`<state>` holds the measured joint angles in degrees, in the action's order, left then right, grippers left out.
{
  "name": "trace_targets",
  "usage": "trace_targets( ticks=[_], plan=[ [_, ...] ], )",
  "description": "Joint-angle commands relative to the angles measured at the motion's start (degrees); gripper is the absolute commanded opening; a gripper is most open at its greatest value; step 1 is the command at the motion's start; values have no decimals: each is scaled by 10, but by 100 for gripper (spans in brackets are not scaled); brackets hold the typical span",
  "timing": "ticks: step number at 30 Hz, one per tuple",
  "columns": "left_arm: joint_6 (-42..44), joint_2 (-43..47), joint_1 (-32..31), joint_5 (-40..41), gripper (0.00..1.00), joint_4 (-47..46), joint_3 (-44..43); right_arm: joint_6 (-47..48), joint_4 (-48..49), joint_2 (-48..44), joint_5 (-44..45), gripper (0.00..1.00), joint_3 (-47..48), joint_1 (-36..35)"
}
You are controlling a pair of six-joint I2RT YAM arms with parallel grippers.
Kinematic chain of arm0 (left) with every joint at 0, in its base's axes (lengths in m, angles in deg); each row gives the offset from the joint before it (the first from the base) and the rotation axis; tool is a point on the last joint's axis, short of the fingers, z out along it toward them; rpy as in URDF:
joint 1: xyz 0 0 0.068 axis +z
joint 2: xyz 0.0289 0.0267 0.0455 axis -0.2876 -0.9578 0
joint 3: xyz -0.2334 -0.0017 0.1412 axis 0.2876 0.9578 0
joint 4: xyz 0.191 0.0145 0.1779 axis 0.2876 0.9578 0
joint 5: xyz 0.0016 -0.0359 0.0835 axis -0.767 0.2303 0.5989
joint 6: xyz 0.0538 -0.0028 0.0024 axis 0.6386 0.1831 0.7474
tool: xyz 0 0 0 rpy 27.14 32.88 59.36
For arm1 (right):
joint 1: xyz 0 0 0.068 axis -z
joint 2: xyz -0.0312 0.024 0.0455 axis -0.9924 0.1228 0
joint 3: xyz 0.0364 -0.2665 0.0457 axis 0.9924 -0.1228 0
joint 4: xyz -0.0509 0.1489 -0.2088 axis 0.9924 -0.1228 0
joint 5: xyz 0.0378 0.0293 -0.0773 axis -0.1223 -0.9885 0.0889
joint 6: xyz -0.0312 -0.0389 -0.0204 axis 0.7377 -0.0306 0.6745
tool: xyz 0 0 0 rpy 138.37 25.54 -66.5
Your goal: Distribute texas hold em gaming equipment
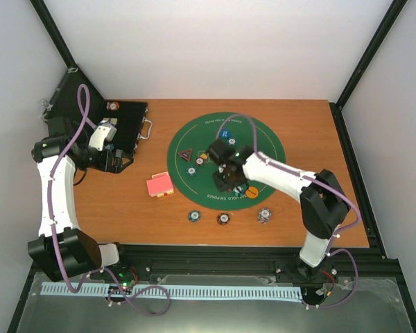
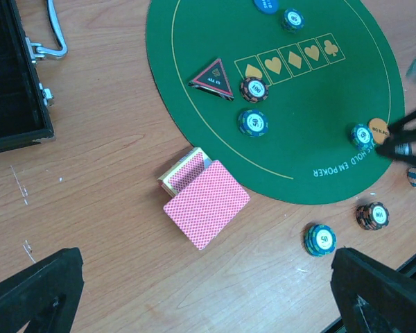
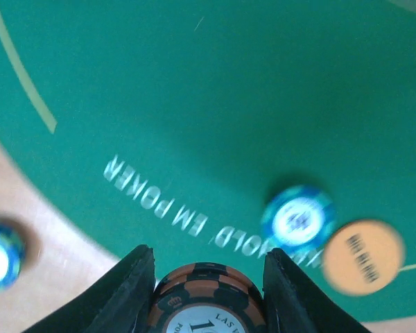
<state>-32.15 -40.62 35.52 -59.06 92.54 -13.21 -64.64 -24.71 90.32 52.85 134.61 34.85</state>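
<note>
Orange-and-black poker chip point(image 3: 206, 305) sits pinched in the right pincer point(image 3: 208, 277); left pincer point(image 2: 206, 277) spread.

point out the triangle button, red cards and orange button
triangle button point(image 2: 213, 79), left wrist view, centre of its dark face
red cards point(image 2: 206, 203), left wrist view, middle of the top card
orange button point(image 3: 363, 257), right wrist view, centre of its face

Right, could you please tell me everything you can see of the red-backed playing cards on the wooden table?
The red-backed playing cards lie face down in two piles on the brown wooden table, just off the rim of the round green felt mat. Their backs carry a fine red lattice print. One squared stack shows cream edges, and the flatter pile rests against it, skewed. Nothing grips them.
</note>
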Motion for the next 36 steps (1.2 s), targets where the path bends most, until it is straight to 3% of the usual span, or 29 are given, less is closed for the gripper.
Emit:
trace_targets(
  ticks=[1, 12, 22, 36],
  plan=[
    [-3, -1, 1, -15, 100, 3, -21, 43, -13, 31, 4, 22, 71, 74],
    [3, -20, 1, -25, 100, 2, -33, 109, -74, 231, 2, 21, 355, 228],
    [8, -55, 1, -43, 100, -10, -39, 121, -116, 430, -12, 22, 608, 288],
    [22, -88, 1, -69, 100, -17, -39, 103, -64, 515, -58, 23, 652, 303]
  ],
)
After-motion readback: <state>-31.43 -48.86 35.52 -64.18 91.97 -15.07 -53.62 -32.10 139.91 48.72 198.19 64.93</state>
